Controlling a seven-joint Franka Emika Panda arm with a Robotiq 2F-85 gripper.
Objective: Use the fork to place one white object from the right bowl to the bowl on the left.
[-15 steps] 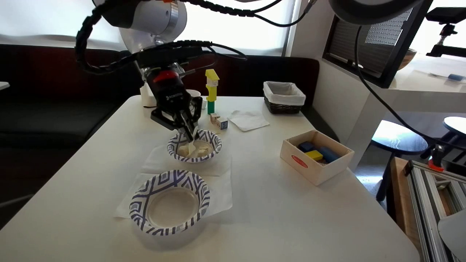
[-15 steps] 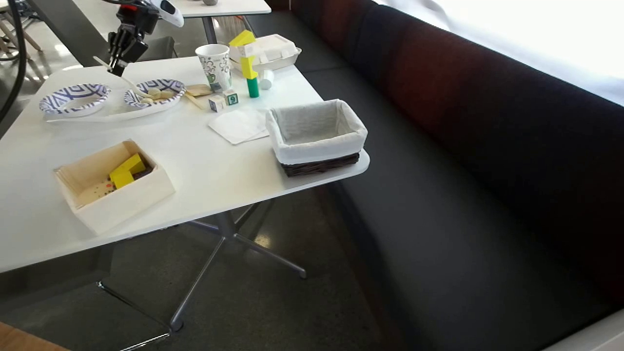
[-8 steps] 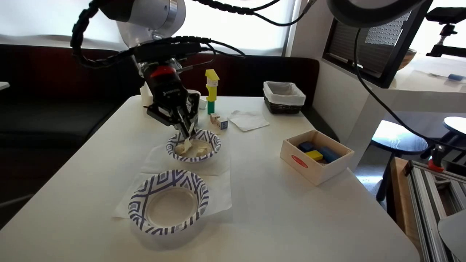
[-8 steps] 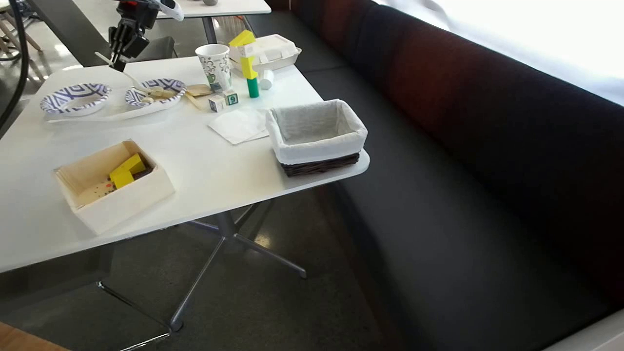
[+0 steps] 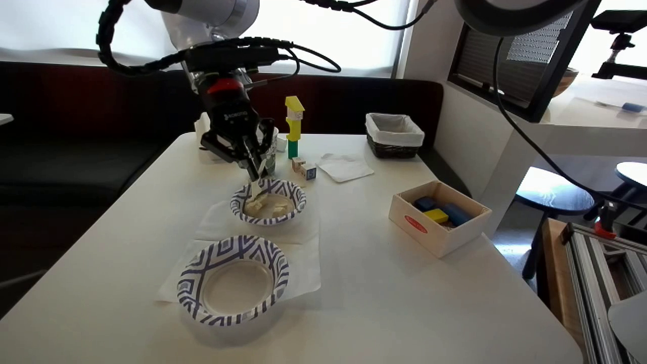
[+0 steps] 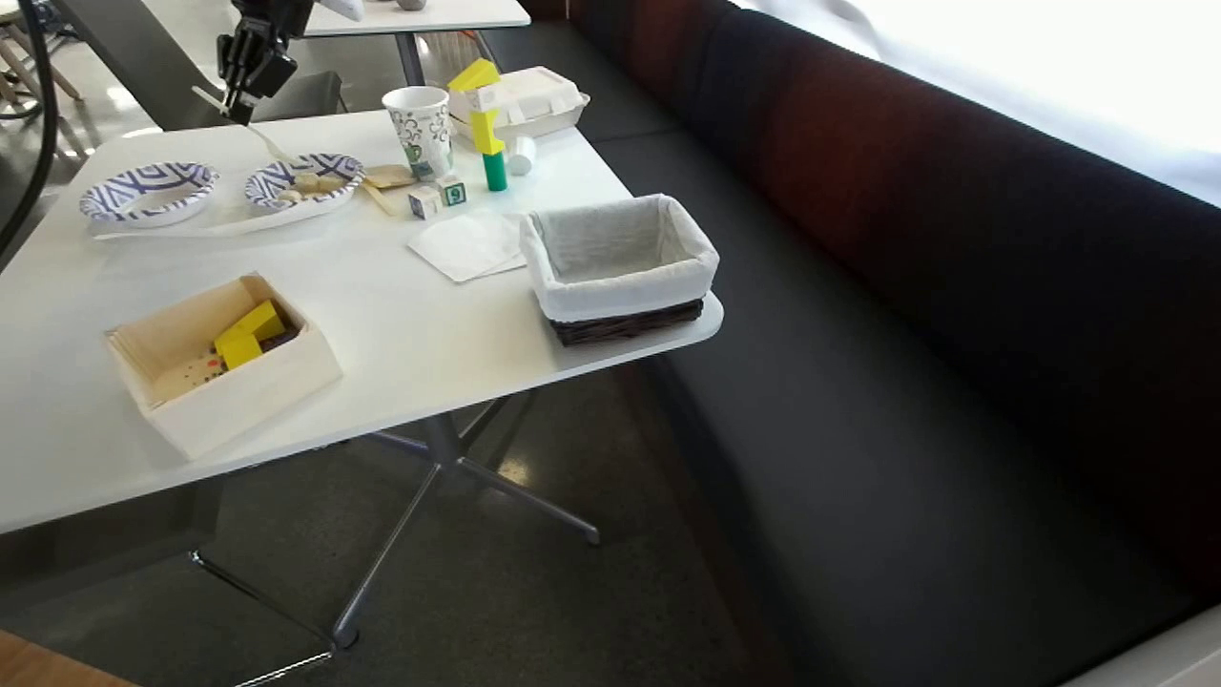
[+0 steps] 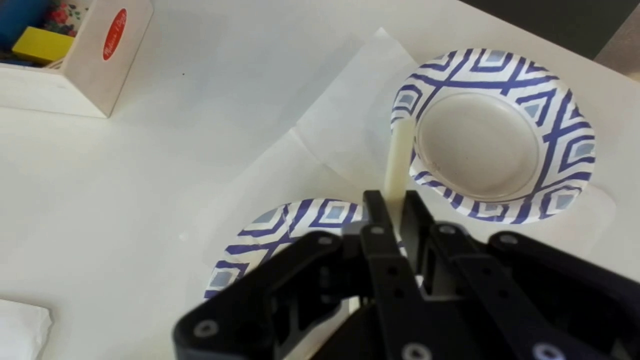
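Left bowl (image 6: pixel 151 194), round, white paper with blue geometric pattern: lay, in an exterior view, at nine o'clock from the right bowl (image 6: pixel 259 186), a round paper mate in the same pattern.

Wooden box (image 6: pixel 250 396), pale, rectangular, open-topped: sat at seven o'clock from the right bowl; held angular yellow blocks (image 6: pixel 255 322).

Gripper (image 7: pixel 396 200), black, two-fingered: hung, in an exterior view, between ten and eleven o'clock from the right bowl. Its jaws were pinched close, parted only by the handle of the pale, slim fork (image 7: pixel 398 167) they gripped. The fork slanted, handle end toward ten o'clock from the fingertips, lower end between four and five, over the right bowl; its tines were too small to make out.

Off-white pieces (image 5: pixel 254 206), small, lumpy: rested inside the right bowl. Whether the fork touched any could not be told.

Paper cup (image 6: pixel 418 132), tall, white, leaf-printed: stood upright at two o'clock from the right bowl.

Letter cubes (image 6: pixel 425 202), small, paired: sat at three o'clock.

Paper napkins (image 6: pixel 465 250), white, flat: lay at nearly four o'clock.

Block tower (image 6: pixel 486 134), yellow, white and green: rose between two and three o'clock.

Clamshell container (image 6: pixel 536 100), white: sat at two o'clock from the block tower, partly hidden by it.

Basket (image 6: pixel 630 325), dark wicker, white cloth liner: stood between three and four o'clock.
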